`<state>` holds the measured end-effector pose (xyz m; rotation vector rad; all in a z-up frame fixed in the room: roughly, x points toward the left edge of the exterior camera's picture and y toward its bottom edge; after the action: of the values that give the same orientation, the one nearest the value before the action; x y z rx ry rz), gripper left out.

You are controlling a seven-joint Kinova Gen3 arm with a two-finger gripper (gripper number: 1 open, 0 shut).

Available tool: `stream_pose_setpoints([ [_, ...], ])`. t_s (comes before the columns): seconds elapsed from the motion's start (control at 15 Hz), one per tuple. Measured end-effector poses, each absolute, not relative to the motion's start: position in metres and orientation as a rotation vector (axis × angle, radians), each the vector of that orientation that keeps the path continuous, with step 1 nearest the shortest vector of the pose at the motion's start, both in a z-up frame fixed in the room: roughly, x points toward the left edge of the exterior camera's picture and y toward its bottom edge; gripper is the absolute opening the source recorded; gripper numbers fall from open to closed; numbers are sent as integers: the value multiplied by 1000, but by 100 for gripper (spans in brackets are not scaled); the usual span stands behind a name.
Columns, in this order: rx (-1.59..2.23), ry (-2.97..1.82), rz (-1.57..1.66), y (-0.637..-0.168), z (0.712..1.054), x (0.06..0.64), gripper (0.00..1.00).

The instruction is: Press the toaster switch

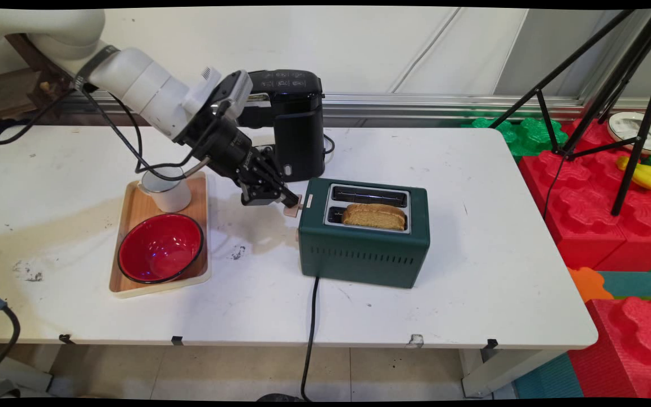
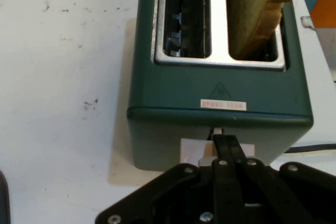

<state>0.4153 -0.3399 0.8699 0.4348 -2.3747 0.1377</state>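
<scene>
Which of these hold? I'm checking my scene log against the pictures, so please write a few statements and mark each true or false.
1. A slice of toast sits in one slot of the dark green toaster. True.
2. The black two-finger gripper is at the toaster's pale lever. True.
3. The red bowl stands on bare table. False: it is on the wooden tray.
4. The white mug sits on the toaster. False: it is on the tray.

Toaster [image 1: 364,249] & coffee machine [image 1: 294,121] block mid-table; right side prob. open.
</scene>
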Motion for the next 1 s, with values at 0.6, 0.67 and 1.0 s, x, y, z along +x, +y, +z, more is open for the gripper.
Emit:
stream_pose_setpoints([
  [0.6,454,-2396,133,-344,849,411,0],
  [0.67,456,-2398,131,-344,847,411,0],
  [1.0,462,-2406,133,-346,840,412,0],
])
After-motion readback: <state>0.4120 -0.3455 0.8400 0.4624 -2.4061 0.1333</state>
